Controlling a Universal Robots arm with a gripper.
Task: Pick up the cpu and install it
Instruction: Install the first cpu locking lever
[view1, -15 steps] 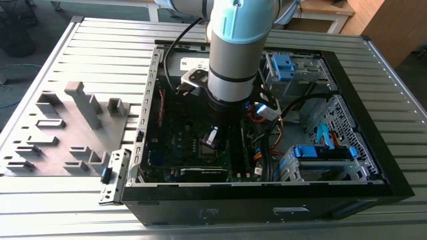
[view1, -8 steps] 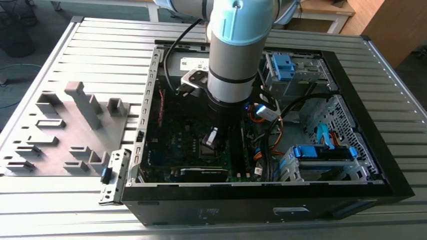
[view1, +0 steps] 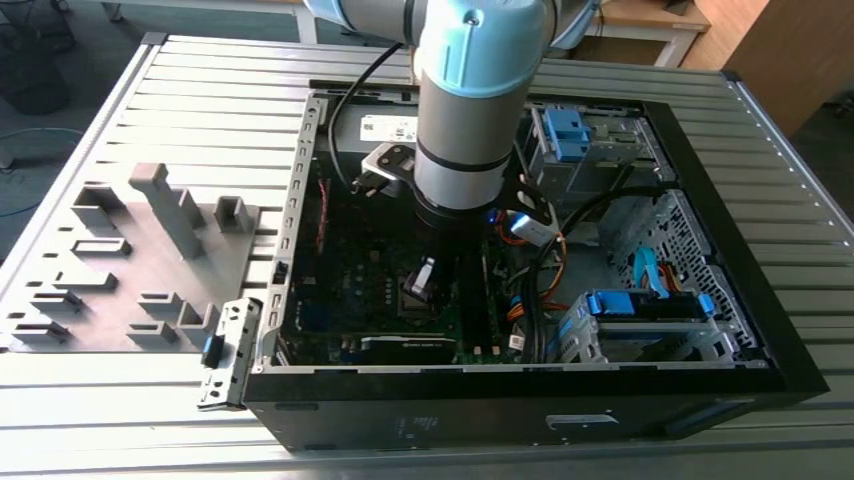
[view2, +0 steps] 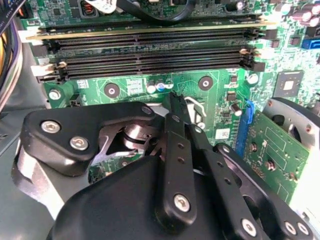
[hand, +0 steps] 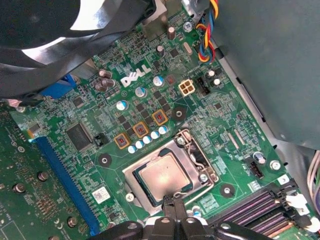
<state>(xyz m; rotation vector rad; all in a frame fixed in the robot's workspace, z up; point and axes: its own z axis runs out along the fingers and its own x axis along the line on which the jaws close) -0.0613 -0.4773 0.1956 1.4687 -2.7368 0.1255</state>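
Observation:
The cpu (hand: 161, 176), a small square chip with a silver-grey top, lies flat in the motherboard socket inside a metal socket frame (hand: 200, 161). In the first wrist view my gripper (hand: 173, 199) has its two thin black fingertips pressed together, shut, right at the cpu's edge over the frame's rim, with nothing between them. The second wrist view shows the black finger links converging to one closed tip at my gripper (view2: 173, 98), just above the green board. In the exterior view the arm reaches straight down into the open computer case (view1: 747, 385), and my gripper (view1: 422, 288) sits low over the board's middle.
Black memory slots (view2: 150, 60) run close beside the socket. A fan (hand: 45, 45) and an expansion card (view2: 272, 150) stand nearby. Coloured cables (view1: 527, 235) and blue-tabbed drive cages (view1: 641, 310) crowd the case on the exterior view's right. A grey fixture tray (view1: 134, 260) lies outside the case.

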